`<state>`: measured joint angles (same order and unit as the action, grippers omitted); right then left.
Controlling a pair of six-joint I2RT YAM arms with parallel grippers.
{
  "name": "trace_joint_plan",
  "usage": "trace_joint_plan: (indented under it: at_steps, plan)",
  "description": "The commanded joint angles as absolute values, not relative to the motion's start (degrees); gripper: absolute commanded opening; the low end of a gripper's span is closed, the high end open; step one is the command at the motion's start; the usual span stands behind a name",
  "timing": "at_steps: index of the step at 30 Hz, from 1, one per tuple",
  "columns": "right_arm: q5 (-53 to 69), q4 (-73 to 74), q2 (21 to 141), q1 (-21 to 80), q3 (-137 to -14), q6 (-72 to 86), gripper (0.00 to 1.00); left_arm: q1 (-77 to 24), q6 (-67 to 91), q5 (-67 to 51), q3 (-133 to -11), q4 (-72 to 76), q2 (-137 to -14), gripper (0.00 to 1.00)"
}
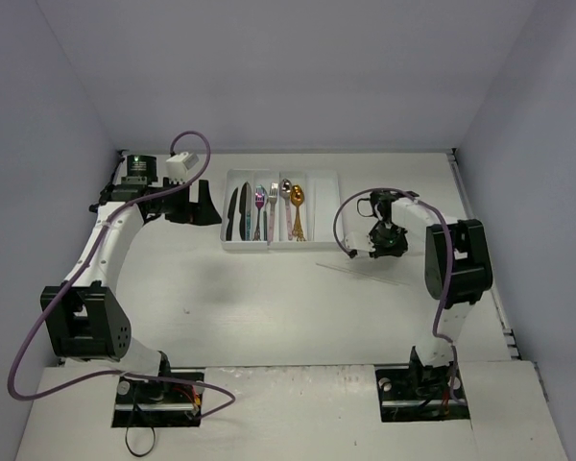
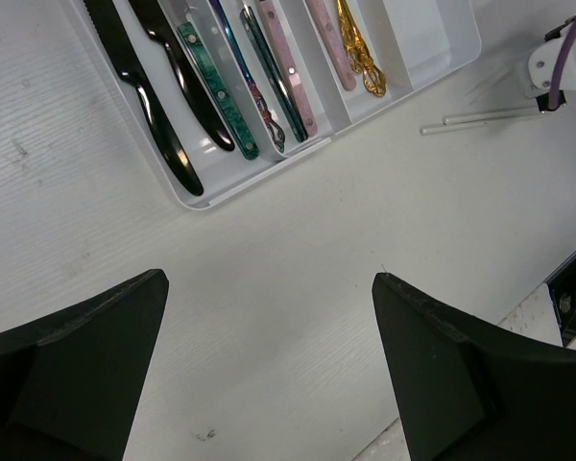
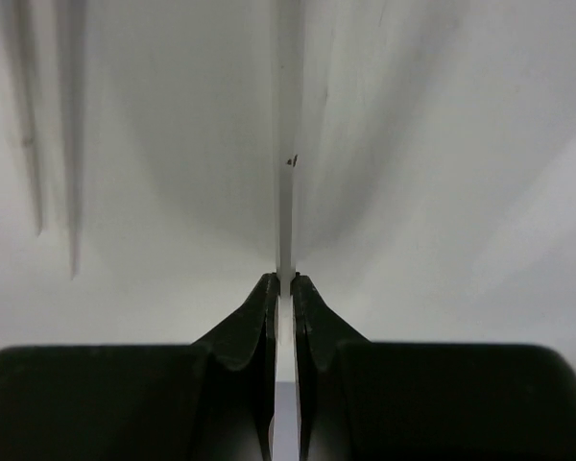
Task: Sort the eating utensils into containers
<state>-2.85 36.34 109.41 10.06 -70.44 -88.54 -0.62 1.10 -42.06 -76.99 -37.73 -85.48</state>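
Cutlery lies sorted in the white tray [image 1: 322, 206] at the far side of the table [image 1: 269, 307]: black knives [image 1: 233, 213], a teal-handled piece [image 2: 216, 86], pink-handled forks [image 2: 288, 67] and a gold spoon [image 1: 297, 198]. Right of the tray, the right gripper [image 3: 280, 280] is pressed together on a thin pale chopstick [image 3: 286, 192], low at the table. The left gripper [image 2: 269, 280] is spread wide and holds nothing, left of the tray.

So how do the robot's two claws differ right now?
The left claw stands wide open and empty; the right claw is shut on a thin pale chopstick. The left claw hangs beside the left edge of the white tray, while the right claw is off to the tray's right. Both have black fingers.
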Motion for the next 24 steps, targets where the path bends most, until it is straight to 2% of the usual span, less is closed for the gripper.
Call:
trace_joint_plan:
  at_steps: [1,4,9,14,19,21,24]
  plan:
    - [-0.7,40.1,98.9,8.8,-71.0,-88.7,0.00,-0.4,2.2,-42.9,-79.0,-36.7,-85.3,0.87]
    - [1.7,41.9,96.2,8.7,-74.8,-86.9,0.00,-0.4,2.6,-43.1,-79.2,-36.7,-86.0,0.86]
    - [14.6,43.6,96.6,11.8,-86.5,-75.1,0.00,-0.4,3.0,-43.2,-79.1,-36.8,-86.0,0.87]
    - [27.8,43.4,106.1,16.3,-106.9,-53.1,0.00,-0.4,4.7,-40.3,-79.1,-36.5,-84.2,0.87]
    - [40.8,40.8,117.5,18.4,-123.0,-28.1,0.00,1.8,8.3,-28.9,-77.8,-35.0,-80.4,0.87]
    - [43.3,37.0,120.8,18.4,-124.0,-15.7,0.00,1.8,9.3,-23.1,-77.0,-34.9,-79.0,0.87]
    - [43.2,29.1,122.3,18.4,-120.2,-6.2,0.00,1.8,10.0,-18.8,-76.0,-34.9,-77.9,0.87]
